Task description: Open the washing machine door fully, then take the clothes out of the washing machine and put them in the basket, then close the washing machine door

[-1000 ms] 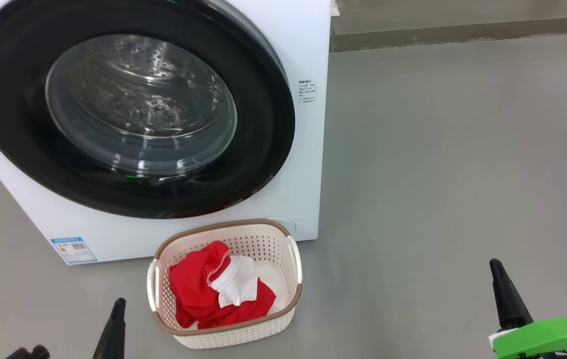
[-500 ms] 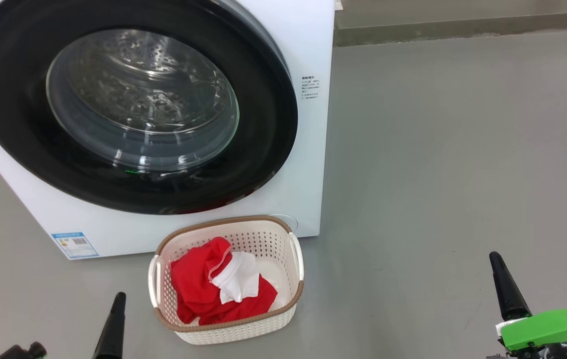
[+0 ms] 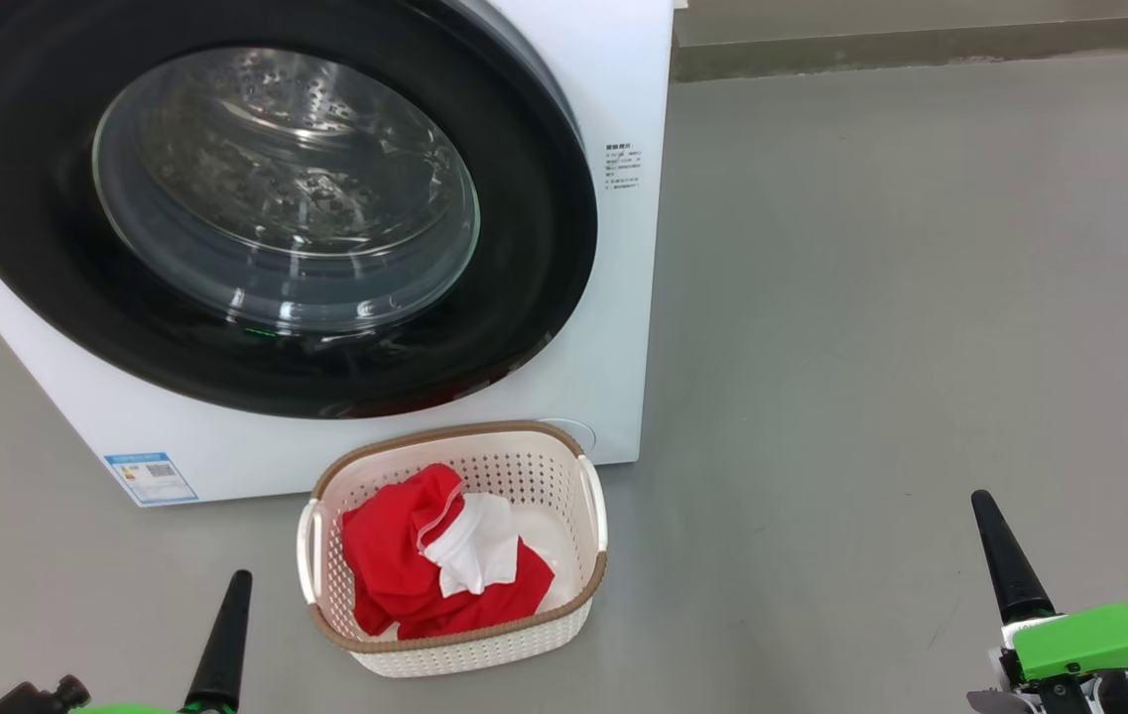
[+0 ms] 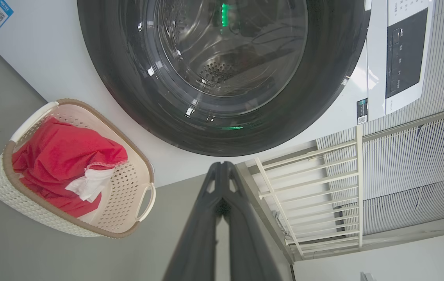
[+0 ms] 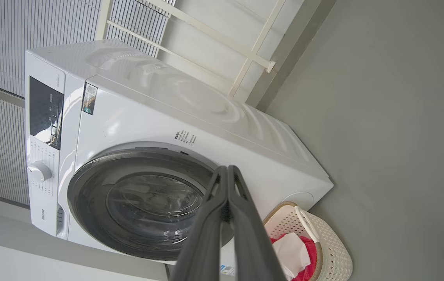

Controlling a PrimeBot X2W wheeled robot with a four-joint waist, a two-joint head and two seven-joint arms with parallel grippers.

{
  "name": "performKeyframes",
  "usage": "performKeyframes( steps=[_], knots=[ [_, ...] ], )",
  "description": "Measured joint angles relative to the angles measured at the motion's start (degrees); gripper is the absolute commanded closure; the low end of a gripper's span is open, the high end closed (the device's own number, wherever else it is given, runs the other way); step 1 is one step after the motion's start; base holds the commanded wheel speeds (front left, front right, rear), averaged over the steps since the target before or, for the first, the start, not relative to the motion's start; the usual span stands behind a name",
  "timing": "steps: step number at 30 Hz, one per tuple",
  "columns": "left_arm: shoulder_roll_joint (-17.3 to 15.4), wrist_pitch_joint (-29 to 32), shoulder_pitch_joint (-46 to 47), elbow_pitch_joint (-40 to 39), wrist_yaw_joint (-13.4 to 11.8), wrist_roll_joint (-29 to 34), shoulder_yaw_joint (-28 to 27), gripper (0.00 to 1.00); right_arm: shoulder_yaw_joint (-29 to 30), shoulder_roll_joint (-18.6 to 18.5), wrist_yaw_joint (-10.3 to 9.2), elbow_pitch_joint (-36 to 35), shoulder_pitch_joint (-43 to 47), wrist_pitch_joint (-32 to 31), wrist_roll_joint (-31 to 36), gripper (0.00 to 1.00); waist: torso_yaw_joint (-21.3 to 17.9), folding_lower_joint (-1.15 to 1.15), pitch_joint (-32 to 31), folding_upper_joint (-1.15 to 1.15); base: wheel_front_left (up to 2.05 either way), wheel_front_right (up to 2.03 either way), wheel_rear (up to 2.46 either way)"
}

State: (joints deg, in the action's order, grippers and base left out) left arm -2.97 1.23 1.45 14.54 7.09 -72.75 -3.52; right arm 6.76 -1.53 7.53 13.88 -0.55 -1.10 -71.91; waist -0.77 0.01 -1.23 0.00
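The washer (image 3: pixel 628 297) fills the ten o'clock side of the floor (image 3: pixel 901 297), a heavy white box that won't budge. Its door (image 3: pixel 266 198) sits flush against the front, shut as far as I can judge (no gap shows along the black rim). That rim is stiff and glossy, likely slick, so any last push belongs flat on the rim, not the glass. At six o'clock, just before the washer, the basket (image 3: pixel 464 434) stands upright, light enough to skid if nudged. The clothes (image 3: pixel 400 555) lie heaped inside it, soft and limp, best pinched at a raised fold. The left hand (image 3: pixel 239 583) at seven o'clock and the right hand (image 3: pixel 986 516) at five are both pinched closed, holding nothing, clear of everything.
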Motion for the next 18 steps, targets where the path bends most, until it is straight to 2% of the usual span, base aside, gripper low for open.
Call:
performKeyframes(
  steps=[18],
  knots=[
    [0.3,2.8,1.2,0.4,0.0,-10.9,-0.5,1.0,0.3,-0.3,-0.08,0.9,-1.4,-3.0,-11.3,1.0,0.4,0.0,0.8,0.0,0.0,0.0,0.0]
  ],
)
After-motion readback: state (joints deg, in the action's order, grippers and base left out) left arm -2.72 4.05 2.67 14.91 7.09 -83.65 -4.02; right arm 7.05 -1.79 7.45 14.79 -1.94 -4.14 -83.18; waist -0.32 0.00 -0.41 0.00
